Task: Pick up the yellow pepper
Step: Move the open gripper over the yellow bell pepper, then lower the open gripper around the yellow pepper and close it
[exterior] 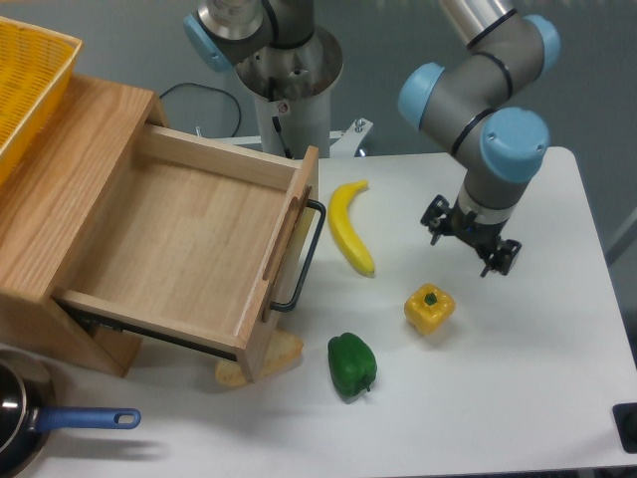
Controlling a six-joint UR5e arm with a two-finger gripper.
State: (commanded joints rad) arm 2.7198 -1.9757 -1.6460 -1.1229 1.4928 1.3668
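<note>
The yellow pepper (430, 309) is a small blocky bright-yellow pepper with a green stem, resting on the white table right of centre. My gripper (470, 242) hangs above the table, up and to the right of the pepper and apart from it. Its dark fingers (435, 220) stand spread with nothing between them.
A banana (349, 225) lies left of the gripper. A dark green pepper (351, 365) sits below and left of the yellow one. An open wooden drawer (189, 244) with a black handle (304, 261) fills the left. A yellow basket (28, 75) and a blue-handled pan (60, 421) are at the left edge.
</note>
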